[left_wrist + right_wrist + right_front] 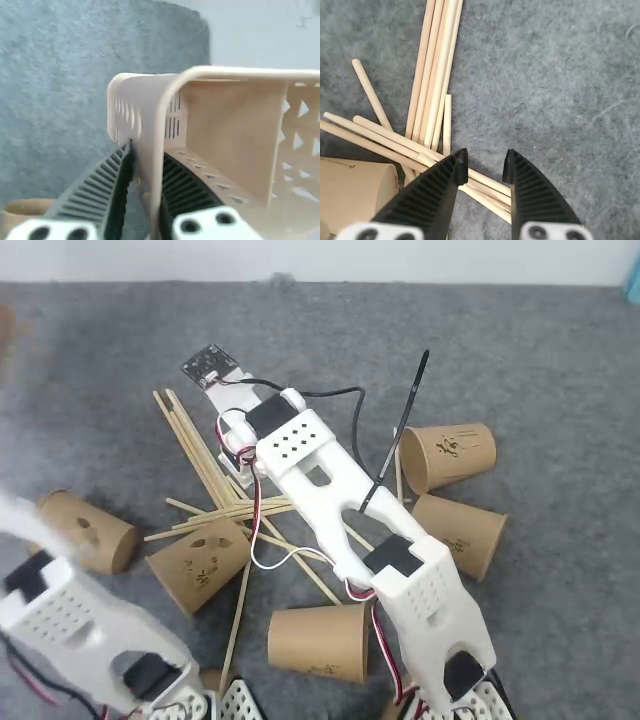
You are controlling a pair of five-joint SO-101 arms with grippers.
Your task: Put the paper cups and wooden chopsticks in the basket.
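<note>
From above, five paper cups point(320, 640) lie on their sides on the grey carpet point(560, 360) around scattered chopsticks point(200, 455), and the right arm point(330, 500) stretches over the sticks.

At the left wrist, the left pincer point(145, 155) pinches the basket point(225, 125) by its wall.

At the right wrist, the right pincer point(485, 162) is spread just over crossed chopsticks point(432, 75), with a cup point(350, 190) beside it.

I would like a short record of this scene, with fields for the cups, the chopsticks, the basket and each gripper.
cups: at least five paper cups, lying on their sides on the grey carpet
chopsticks: wooden chopsticks scattered on the carpet among the cups
basket: beige basket, held by its wall
left gripper: shut on the basket's wall
right gripper: open, above the chopsticks
</note>
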